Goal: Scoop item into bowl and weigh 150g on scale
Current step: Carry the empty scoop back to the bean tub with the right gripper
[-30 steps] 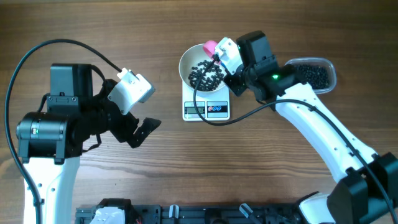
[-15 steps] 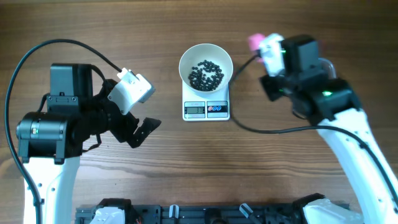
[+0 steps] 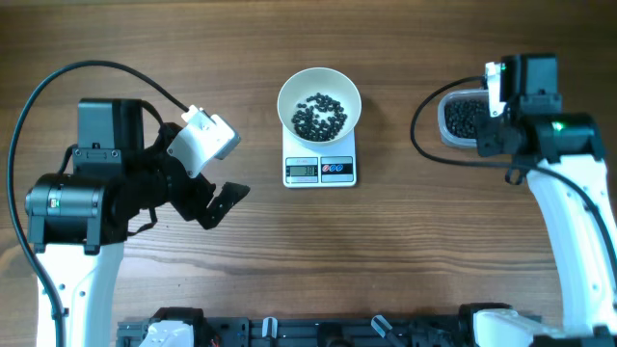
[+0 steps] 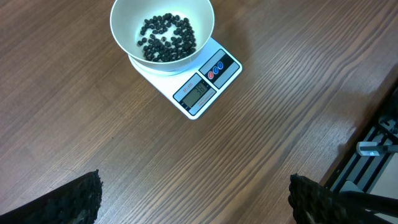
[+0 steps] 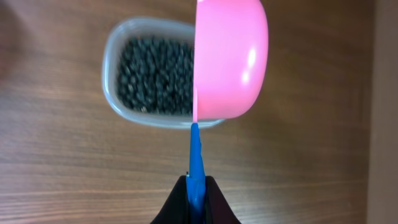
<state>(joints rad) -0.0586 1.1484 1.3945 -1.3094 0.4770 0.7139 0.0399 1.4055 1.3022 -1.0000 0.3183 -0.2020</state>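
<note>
Tabletop of brown wood [image 3: 434,251] carries everything. Your left gripper [image 4: 196,205] hangs well left of the work, jaws spread wide on nothing. The small white rectangular scale [image 3: 319,170] bears the round white bowl [image 3: 319,79]; its display is too small to read. Your right gripper [image 5: 196,196] clamps the blue handle of the pink plastic scoop [image 5: 230,59] above the clear plastic tub [image 5: 111,62]. The handle runs straight out from the fingers, and the cup is rolled sideways. Small black beads [image 3: 319,116] thinly cover the bowl's floor, so you should expect more scoops.
</note>
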